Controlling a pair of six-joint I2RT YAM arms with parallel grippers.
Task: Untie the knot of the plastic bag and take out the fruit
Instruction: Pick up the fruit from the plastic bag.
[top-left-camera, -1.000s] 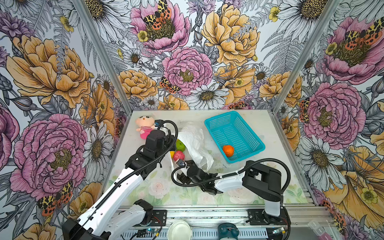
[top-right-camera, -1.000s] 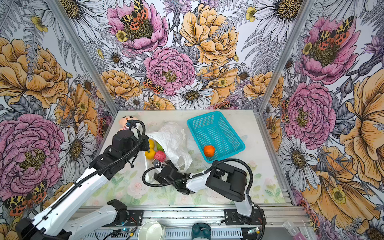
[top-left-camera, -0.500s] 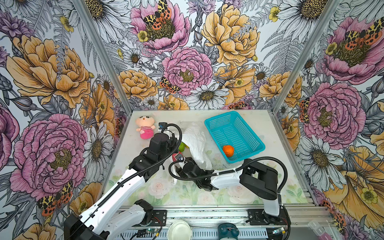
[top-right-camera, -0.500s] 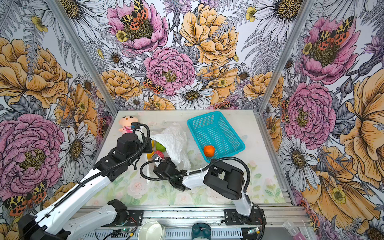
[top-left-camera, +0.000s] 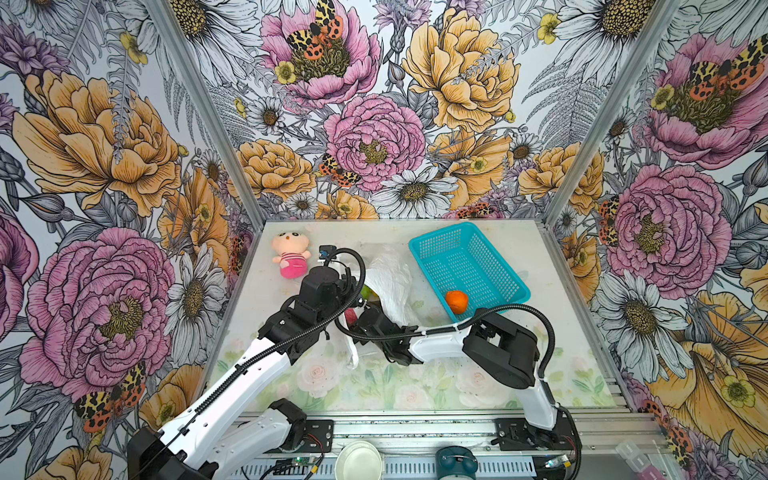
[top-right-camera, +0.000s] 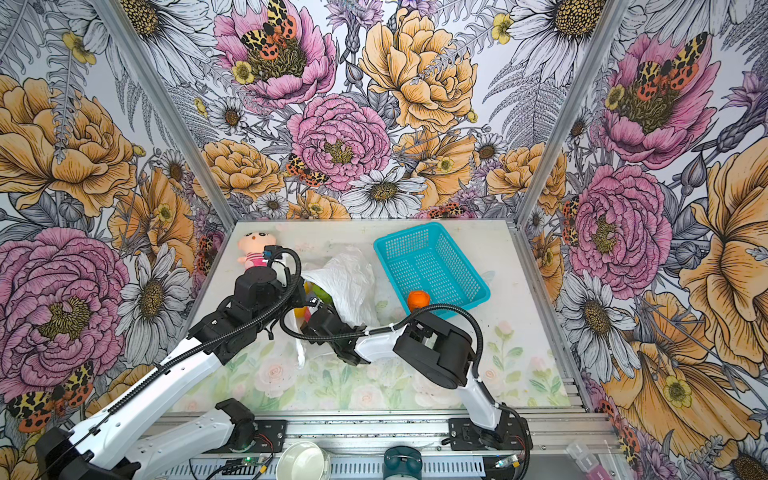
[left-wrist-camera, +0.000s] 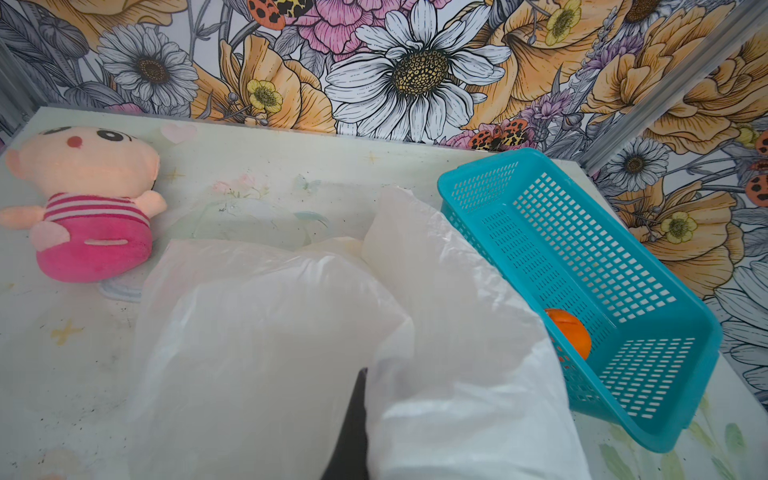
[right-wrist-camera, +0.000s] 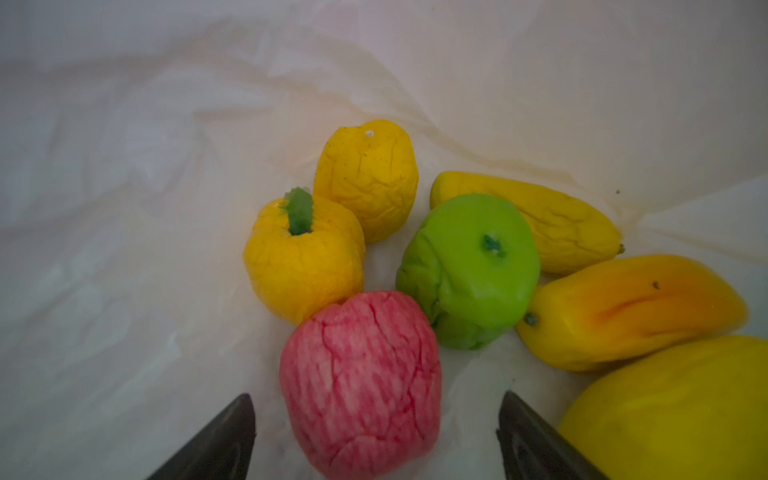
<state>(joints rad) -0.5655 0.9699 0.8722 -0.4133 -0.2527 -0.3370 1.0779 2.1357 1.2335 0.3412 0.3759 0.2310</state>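
Seven toy fruits (right-wrist-camera: 469, 266) lie inside the plastic bag (top-left-camera: 390, 278), mid-table just left of the teal basket (top-left-camera: 498, 266) — an orange (top-left-camera: 456, 301) sits in the basket's near corner. Within the bag the right gripper (right-wrist-camera: 376, 395) has its jaws spread either side of the red fruit (right-wrist-camera: 361, 374), clear of it. The left gripper (left-wrist-camera: 358, 415) is pinched shut on the bag's film. Far left — a pink plush doll (top-left-camera: 289, 259).

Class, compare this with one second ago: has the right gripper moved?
Yes. Judged against the unmoved teal mesh basket, the right gripper has advanced away from the metal front rail, into the mouth of the white plastic bag.
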